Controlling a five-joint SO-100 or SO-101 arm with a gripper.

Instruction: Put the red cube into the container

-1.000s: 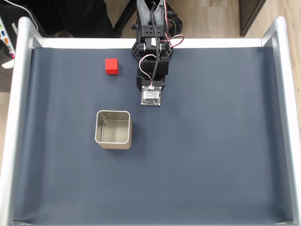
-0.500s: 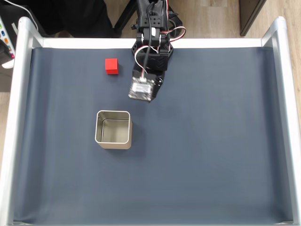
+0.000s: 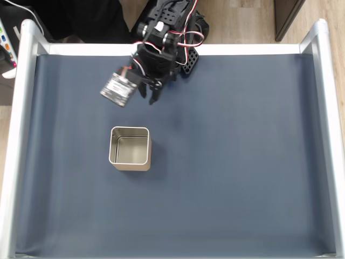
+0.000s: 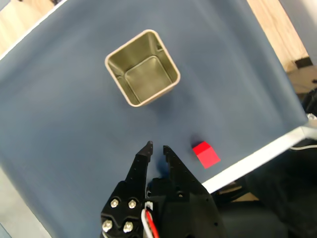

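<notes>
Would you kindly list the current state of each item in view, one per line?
red cube: resting on the mat, free, right of the gripper's tips in the wrist view.
container: upright, open-topped, empty.
gripper: fingers slightly parted with a narrow gap, holding nothing, above the mat.
mat: flat, dark blue, covering the table.

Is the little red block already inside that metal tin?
No: in the wrist view the red block lies on the dark mat, apart from the tin, whose inside is empty.
</notes>
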